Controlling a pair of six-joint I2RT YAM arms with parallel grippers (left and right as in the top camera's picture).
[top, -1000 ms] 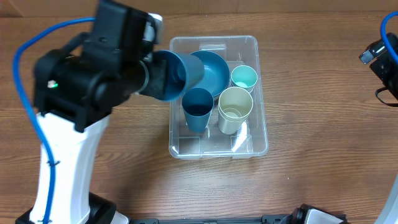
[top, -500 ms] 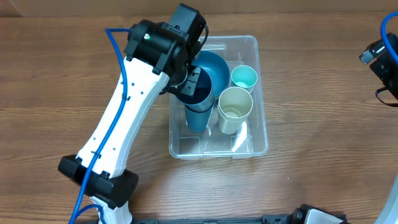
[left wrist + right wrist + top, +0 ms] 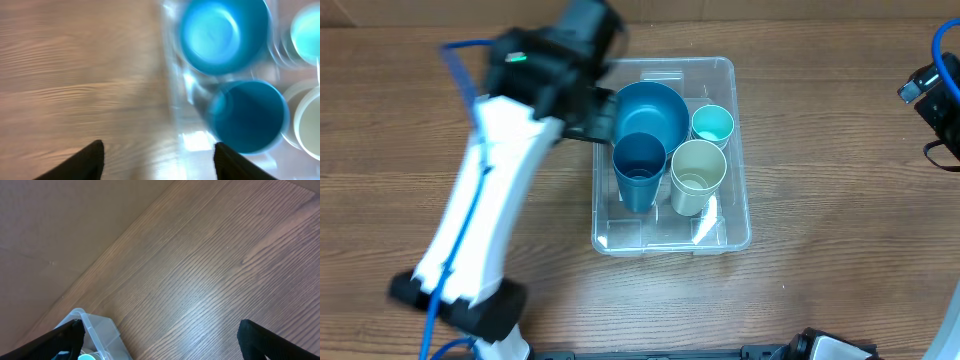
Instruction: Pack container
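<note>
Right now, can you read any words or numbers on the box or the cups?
None: no word, number or sign can be read in any view.
container: pale patches on its base, too small and glary to show any print.
blue bowl, dark blue cup, cream cup, small teal cup: plain, no print visible.
The left wrist view is too blurred to read anything.

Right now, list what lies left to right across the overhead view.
In order: left arm → dark blue cup → cream cup → right arm. Both cups stand in the container. The bowl and teal cup overlap them, so they are left out.
</note>
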